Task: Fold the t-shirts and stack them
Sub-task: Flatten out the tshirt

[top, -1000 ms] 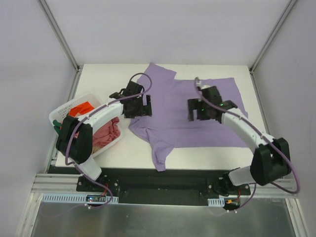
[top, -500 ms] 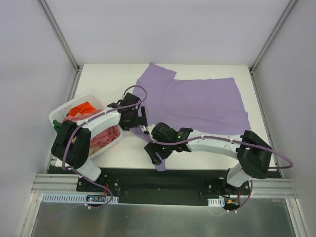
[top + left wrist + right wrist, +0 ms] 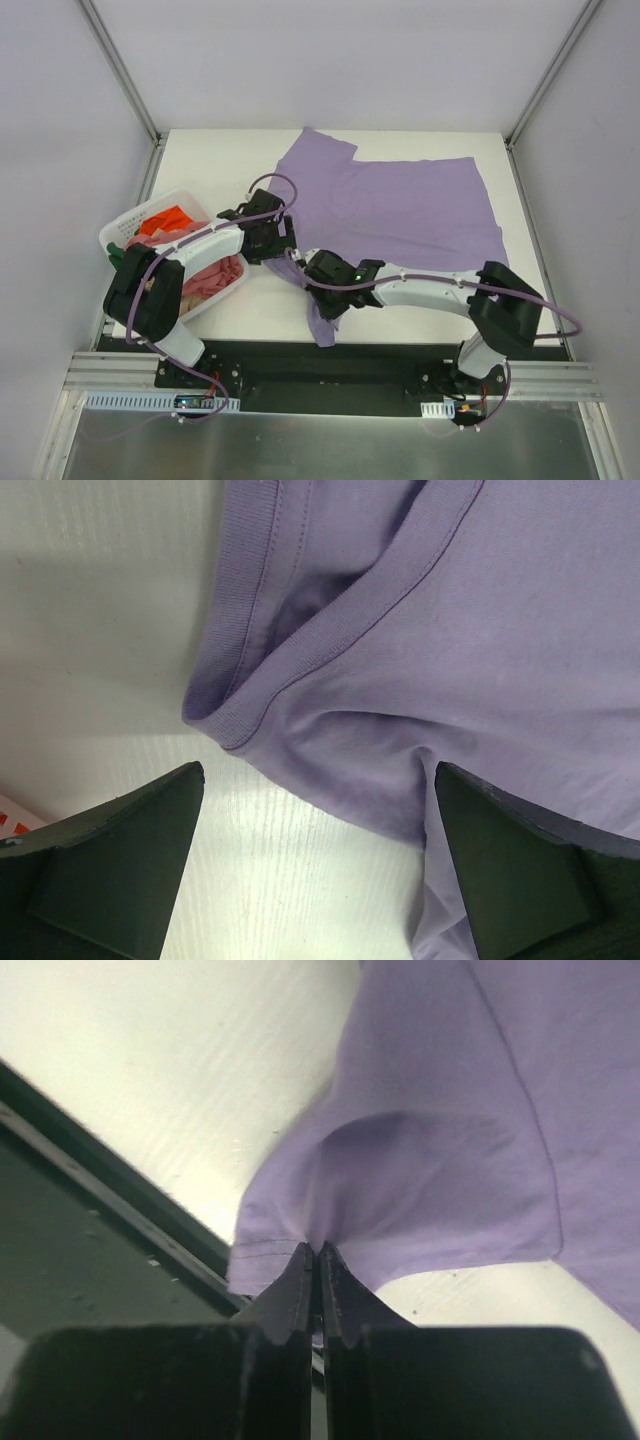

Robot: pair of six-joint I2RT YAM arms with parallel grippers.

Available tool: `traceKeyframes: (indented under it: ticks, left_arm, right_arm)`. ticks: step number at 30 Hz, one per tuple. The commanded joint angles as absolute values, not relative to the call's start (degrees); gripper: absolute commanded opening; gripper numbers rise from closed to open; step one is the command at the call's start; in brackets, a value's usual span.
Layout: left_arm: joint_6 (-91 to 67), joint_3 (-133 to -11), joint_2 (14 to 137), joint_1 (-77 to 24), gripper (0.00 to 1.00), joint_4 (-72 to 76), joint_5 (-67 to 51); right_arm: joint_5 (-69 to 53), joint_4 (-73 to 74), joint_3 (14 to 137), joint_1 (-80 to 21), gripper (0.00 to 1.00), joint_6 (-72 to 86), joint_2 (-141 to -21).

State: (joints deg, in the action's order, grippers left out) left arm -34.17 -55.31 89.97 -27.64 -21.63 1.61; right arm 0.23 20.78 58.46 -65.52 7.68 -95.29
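A lavender t-shirt (image 3: 410, 205) lies spread over the middle and right of the white table. Its near sleeve (image 3: 322, 325) hangs towards the front edge. My right gripper (image 3: 322, 302) is shut on that sleeve; in the right wrist view the closed gripper (image 3: 318, 1252) pinches a fold of the purple cloth (image 3: 470, 1110) just above the hem. My left gripper (image 3: 278, 248) hovers open at the shirt's left edge. In the left wrist view that gripper (image 3: 320, 880) is open over bare table, just below the ribbed collar (image 3: 300, 670).
A white laundry basket (image 3: 118, 232) stands at the left edge, holding an orange-red shirt (image 3: 165, 218) and a salmon pink shirt (image 3: 215, 272). The black front rail (image 3: 90, 1190) runs close by the held sleeve. Grey walls enclose the table.
My right arm swung from above the shirt's right half down to the near sleeve and shut on it. The left gripper dropped slightly towards the collar and stayed open.
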Motion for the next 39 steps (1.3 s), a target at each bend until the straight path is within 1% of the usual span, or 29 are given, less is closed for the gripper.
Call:
traceKeyframes:
  ticks: [1,4,6,9,10,12,13,14,15,16,18,20,21,24,27,31,35,37,39]
  left_arm:
    - [-34.89,-55.28,87.28,-26.98,0.99,-21.18,3.08]
    - [-34.63,-55.19,86.4,-26.98,0.99,-21.27,2.9]
    - [-34.37,-55.11,86.05,-26.98,0.99,-21.18,2.9]
    - [-33.93,-55.11,86.13,-26.98,0.99,-21.09,2.03]
    - [-33.66,-55.28,86.39,-27.07,0.99,-21.01,1.67]
    - [-33.4,-55.46,86.83,-27.07,0.99,-20.92,1.06]
    - [-33.31,-55.72,87.1,-27.07,0.99,-20.92,0.45]
    - [-33.14,-55.64,87.19,-27.16,0.99,-20.92,0.09]
    - [-33.13,-55.55,87.01,-27.25,0.99,-20.92,0.09]
    - [-33.13,-55.37,86.58,-27.51,0.99,-20.92,-1.83]
    - [-33.48,-54.93,85.26,-28.56,0.99,-20.92,-2.81]
    - [-33.75,-54.76,83.94,-30.4,0.99,-21.0,-4.12]
    - [-33.84,-54.93,83.5,-31.72,0.99,-20.92,-5.44]
    - [-34.71,-55.89,83.23,-37.16,0.99,-20.74,-8.26]
    - [-35.42,-57.74,85.59,-43.66,0.99,-17.86,-12.02]
    - [-35.42,-62.04,93.41,-50.26,0.99,-13.02,-17.04]
    - [-35.16,-67.4,101.15,-53.7,0.99,-12.39,-17.75]
    - [-35.42,-67.07,102.21,-53.79,0.99,-12.31,-19.07]
    - [-35.59,-64.18,101.17,-53.79,0.99,-12.39,-17.76]
  right_arm:
    - [-1.73,19.16,58.1,-63.38,0.0,13.52,-84.48]
    - [-7.1,18.02,51.53,-56.8,0.0,20.27,-77.9]
    - [-8.78,17.05,46.0,-49.26,0.01,22.93,-74.63]
    - [-7.74,17.31,38.96,-38.88,0.09,23.91,-72.6]
    - [-6.08,18.01,37.8,-36.15,0.16,23.38,-73.03]
    - [-1.43,18.89,36.92,-31.4,0.18,20.58,-74.87]
    - [1.64,19.68,37.26,-30.16,0.21,19.17,-75.75]
    - [2.02,20.47,38.22,-29.62,0.31,17.33,-76.37]
    - [2.2,22.04,39.36,-29.79,0.51,16.1,-76.46]
    - [1.85,22.58,40.07,-30.06,0.64,15.21,-75.77]
    - [0.71,23.2,40.34,-30.15,0.82,14.15,-72.88]
    - [2.19,24.34,40.43,-30.06,0.94,14.15,-68.4]
    - [3.94,25.04,40.43,-30.15,0.96,14.32,-66.38]
    - [9.57,25.84,40.34,-28.75,0.96,15.47,-60.66]
    - [12.21,26.19,40.6,-24.71,0.96,17.48,-58.89]
    - [9.15,26.37,40.25,-15.75,0.96,19.51,-60.12]
    - [7.74,24.79,38.76,-10.47,0.96,18.98,-60.12]
    - [7.12,24.35,38.06,-8.01,0.96,18.98,-60.29]
    - [6.77,23.82,37.45,-5.99,0.96,18.72,-60.73]
